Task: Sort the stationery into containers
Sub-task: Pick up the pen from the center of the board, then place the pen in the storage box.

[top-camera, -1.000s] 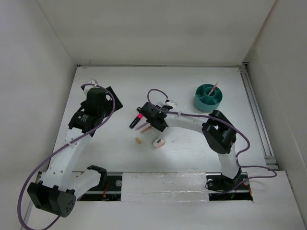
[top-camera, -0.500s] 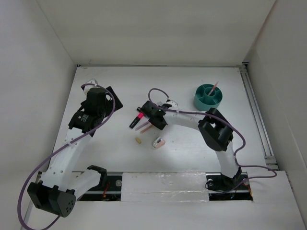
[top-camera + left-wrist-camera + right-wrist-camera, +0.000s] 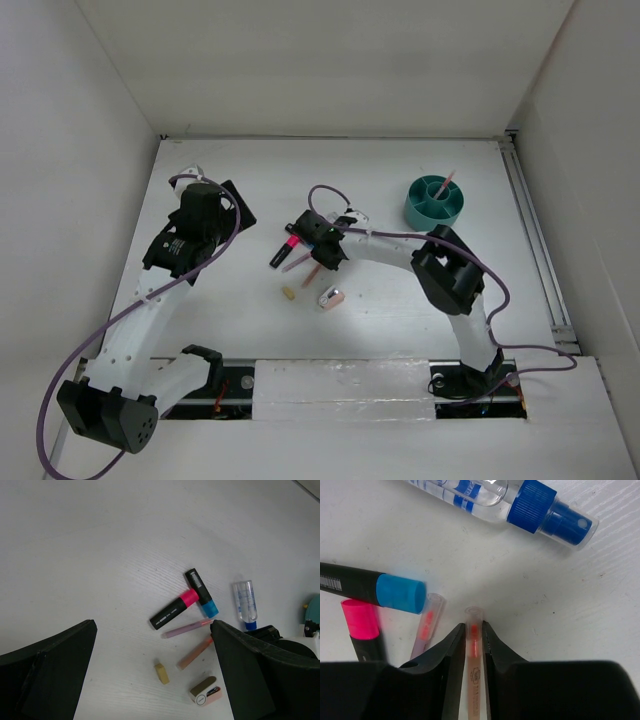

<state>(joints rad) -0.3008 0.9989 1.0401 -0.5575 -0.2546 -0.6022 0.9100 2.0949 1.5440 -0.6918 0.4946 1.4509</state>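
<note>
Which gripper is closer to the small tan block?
Right. The right gripper, closed on a thin peach pen, is just beyond the tan block; the left gripper hangs open well off to its left.

Table (image 3: 580,595): white, matt, fine wood-like grain.
Clear tube (image 3: 470,490): glossy transparent plastic; blue cap ribbed.
Blue-capped marker (image 3: 370,587), pink-capped marker (image 3: 362,625): bodies matt black plastic, caps smooth satin.
Thin pink pen (image 3: 473,630), second pen (image 3: 427,622): translucent plastic, slight gloss.
Right gripper (image 3: 473,635): matt black plastic.
Teal bowl (image 3: 435,212): smooth plastic.
Tan block (image 3: 161,673): dull, matt.
Oval piece (image 3: 205,691): metallic-looking top, smooth pink side.
</note>
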